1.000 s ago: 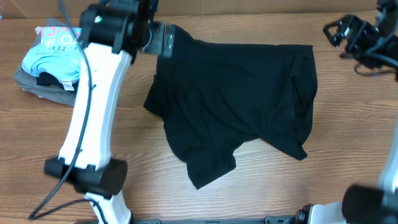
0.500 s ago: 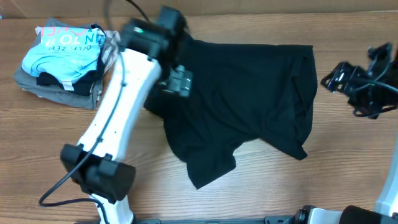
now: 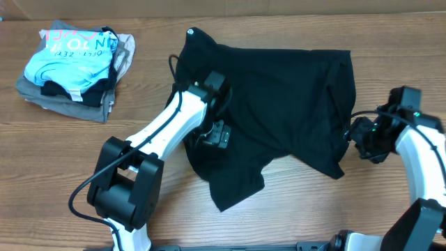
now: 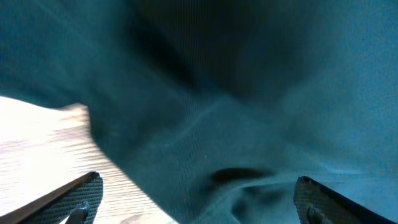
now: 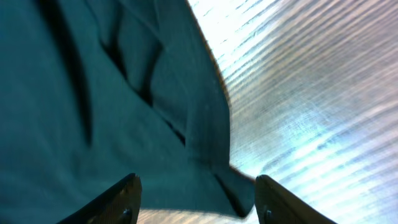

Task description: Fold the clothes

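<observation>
Since the black shirt looks soft and floppy, the open left tool and open right tool should each pinch the edge just beneath.

A warm brown wood-grain table, with a tan strip along its far edge, glares pale under strong light ahead and to the right of the right gripper's fingers and just above the left gripper's fingers, on their left side.
</observation>
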